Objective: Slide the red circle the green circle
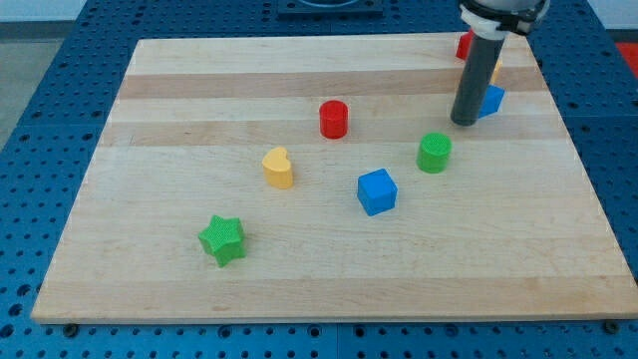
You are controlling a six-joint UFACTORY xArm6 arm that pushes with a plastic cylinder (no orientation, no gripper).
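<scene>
The red circle (334, 119) stands on the wooden board (199, 110) a little above the middle. The green circle (434, 153) stands to its right and slightly lower, with a clear gap between them. My tip (464, 122) rests on the board just above and right of the green circle, well right of the red circle and touching neither of them.
A blue cube (377, 191) lies below and left of the green circle. A yellow heart (279, 168) and a green star (222, 239) lie to the left. A blue block (489, 100), a red block (464, 45) and a yellow sliver sit partly hidden behind the rod.
</scene>
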